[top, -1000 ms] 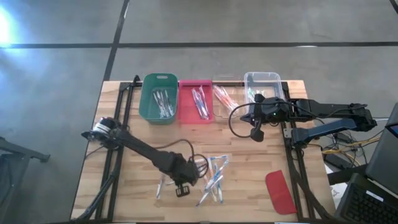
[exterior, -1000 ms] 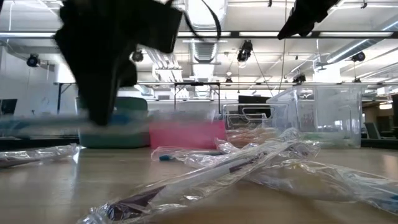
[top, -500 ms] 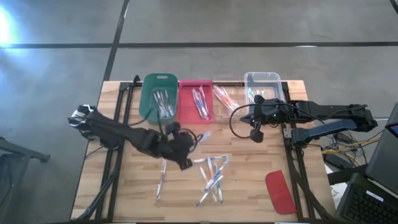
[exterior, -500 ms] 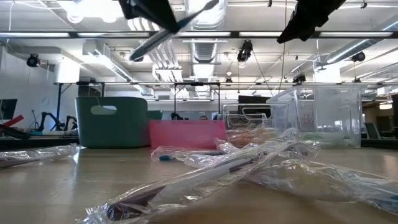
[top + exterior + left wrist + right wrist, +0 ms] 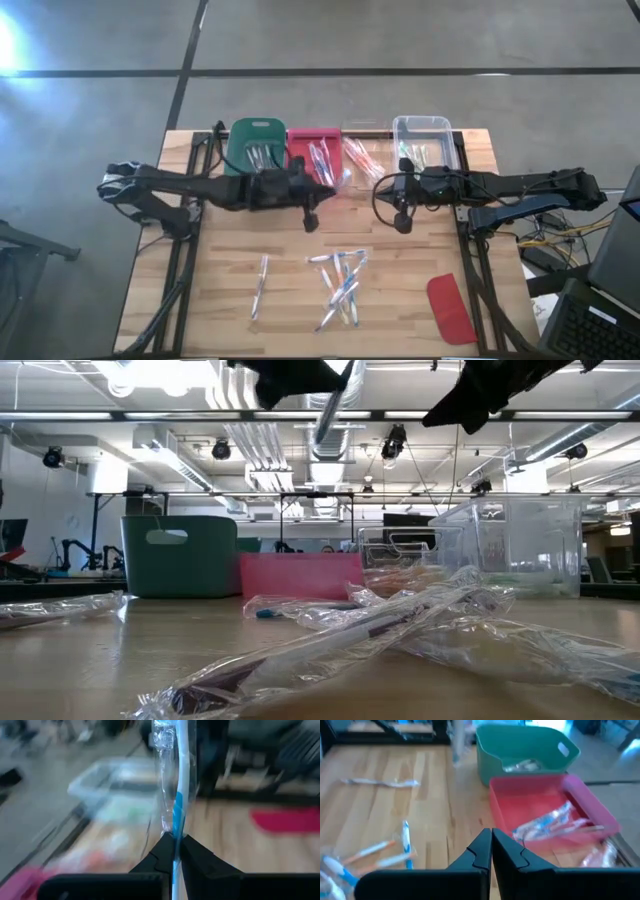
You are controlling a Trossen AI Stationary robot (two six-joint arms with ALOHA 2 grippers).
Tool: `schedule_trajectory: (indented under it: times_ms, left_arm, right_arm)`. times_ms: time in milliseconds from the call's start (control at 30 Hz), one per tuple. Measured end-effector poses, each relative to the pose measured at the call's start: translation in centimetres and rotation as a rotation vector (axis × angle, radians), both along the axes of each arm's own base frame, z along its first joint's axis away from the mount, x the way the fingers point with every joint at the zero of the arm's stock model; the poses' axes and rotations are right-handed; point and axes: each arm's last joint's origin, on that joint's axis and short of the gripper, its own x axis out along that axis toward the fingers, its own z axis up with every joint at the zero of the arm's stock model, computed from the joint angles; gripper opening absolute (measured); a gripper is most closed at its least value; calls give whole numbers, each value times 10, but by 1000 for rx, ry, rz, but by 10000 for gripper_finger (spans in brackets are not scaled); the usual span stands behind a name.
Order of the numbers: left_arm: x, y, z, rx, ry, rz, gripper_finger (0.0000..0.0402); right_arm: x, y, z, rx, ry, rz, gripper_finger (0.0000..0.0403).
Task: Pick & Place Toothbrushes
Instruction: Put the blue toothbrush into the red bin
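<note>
Now the left gripper point(image 5: 318, 200) sits in the upper middle of the high frame, at the near edge of the pink rectangular plastic tray point(image 5: 299, 172), fingers clenched on a cellophane-wrapped toothbrush with a white handle and blue accent point(image 5: 176, 795). The left wrist view shows it standing straight up out of the pinch. The right gripper point(image 5: 402, 204) waits upper right of centre, fingers shut on nothing, before the clear plastic bin point(image 5: 440, 129).

More wrapped toothbrushes point(image 5: 340, 285) lie scattered low in the frame, on the pale wooden table point(image 5: 400, 290), one stray off to their left. The green plastic basket point(image 5: 240, 160) and the pink tray hold wrapped brushes already; which colours go where is hard to read from above, though the tray's look blue.

To do this well, I'd carry the brush fully over the tray's rim, tip it flat along the tray's length, then let go low, so the crinkly wrap doesn't catch the wall.
</note>
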Motion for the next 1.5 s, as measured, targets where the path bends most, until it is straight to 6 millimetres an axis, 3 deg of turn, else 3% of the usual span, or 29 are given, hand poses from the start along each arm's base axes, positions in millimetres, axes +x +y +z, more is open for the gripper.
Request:
schedule_trajectory:
  times_ms: [167, 367, 833, 1333, 1500]
  left_arm:
    - [0, 27, -6, 2, -203, -132, 21]
    - [-4, 46, -14, 16, -301, -117, 21]
    - [-6, 47, -12, -38, -396, -121, 23]
    - [-3, 51, -9, -170, -498, -4, 24]
    - [4, 51, -13, -141, -520, -46, 24]
  right_arm:
    - [4, 0, -4, 2, -107, 3, 8]
    - [6, 0, -3, 19, -146, -4, 8]
    - [9, 0, 6, 56, -257, -16, 9]
    - [12, 1, 10, 62, -313, -14, 9]
    - [19, 1, 11, 38, -340, -7, 32]
